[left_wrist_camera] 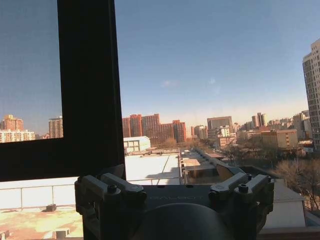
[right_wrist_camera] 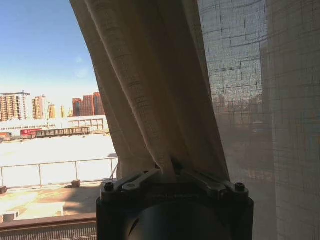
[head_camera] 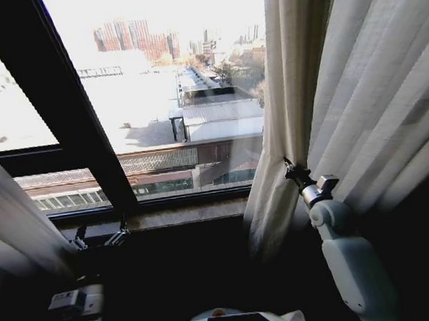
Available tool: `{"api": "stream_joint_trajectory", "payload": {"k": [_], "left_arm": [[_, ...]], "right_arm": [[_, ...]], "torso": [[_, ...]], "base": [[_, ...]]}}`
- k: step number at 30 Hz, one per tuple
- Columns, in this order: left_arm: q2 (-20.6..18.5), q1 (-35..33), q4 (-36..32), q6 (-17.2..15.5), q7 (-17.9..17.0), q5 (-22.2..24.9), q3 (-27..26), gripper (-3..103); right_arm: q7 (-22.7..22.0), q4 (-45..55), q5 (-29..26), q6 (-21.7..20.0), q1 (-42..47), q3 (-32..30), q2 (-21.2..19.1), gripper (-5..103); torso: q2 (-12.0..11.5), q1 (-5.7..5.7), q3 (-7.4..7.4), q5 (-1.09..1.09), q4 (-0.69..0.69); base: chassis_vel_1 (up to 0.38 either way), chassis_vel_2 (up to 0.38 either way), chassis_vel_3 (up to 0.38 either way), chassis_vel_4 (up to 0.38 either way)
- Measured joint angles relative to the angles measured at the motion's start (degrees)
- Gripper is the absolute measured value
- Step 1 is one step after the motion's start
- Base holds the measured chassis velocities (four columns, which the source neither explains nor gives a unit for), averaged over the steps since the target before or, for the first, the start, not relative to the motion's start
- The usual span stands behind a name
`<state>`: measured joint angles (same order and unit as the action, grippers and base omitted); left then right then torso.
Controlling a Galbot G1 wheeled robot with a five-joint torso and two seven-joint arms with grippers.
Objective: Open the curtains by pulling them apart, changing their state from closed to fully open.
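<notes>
Head view, with both wrist views. The curtains are hanging as 2 panels on either side of the dark window frame bar: the right panel is gathered well to the right of the bar, and the left panel is lying at the far side of it, so the glass beside the bar is standing bare to the city outside. The right claw is reaching up to the inner edge of the right panel, and its fingers are pressing together on a bunched fold of the fabric, which is rising taut from between them. The left claw is resting low, just below the foot of the bar near the sill; its fingers are standing spread with nothing between them. Judged from this, the step in hand is the drawing aside of the right panel, and the opening is largely made. The next move is calling for a firm pinch held while the fold is carried farther from the bar, without the thin fabric slipping out.
</notes>
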<state>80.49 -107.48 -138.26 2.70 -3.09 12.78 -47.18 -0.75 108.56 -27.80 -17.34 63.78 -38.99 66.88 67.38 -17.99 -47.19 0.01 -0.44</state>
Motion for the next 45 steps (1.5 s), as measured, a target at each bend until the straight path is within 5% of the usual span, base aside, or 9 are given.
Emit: {"api": "stream_joint_trajectory", "payload": {"k": [45], "left_arm": [[0.30, -0.30, -0.13, 0.09, -0.05, -0.26, -0.09, 100]], "right_arm": [[0.68, -0.05, -0.16, 0.34, 0.00, -0.28, 0.23, 0]], "torso": [[0.00, 0.00, 0.00, 0.00, 0.00]], "base": [[-0.353, -0.352, 0.352, 0.359]]}}
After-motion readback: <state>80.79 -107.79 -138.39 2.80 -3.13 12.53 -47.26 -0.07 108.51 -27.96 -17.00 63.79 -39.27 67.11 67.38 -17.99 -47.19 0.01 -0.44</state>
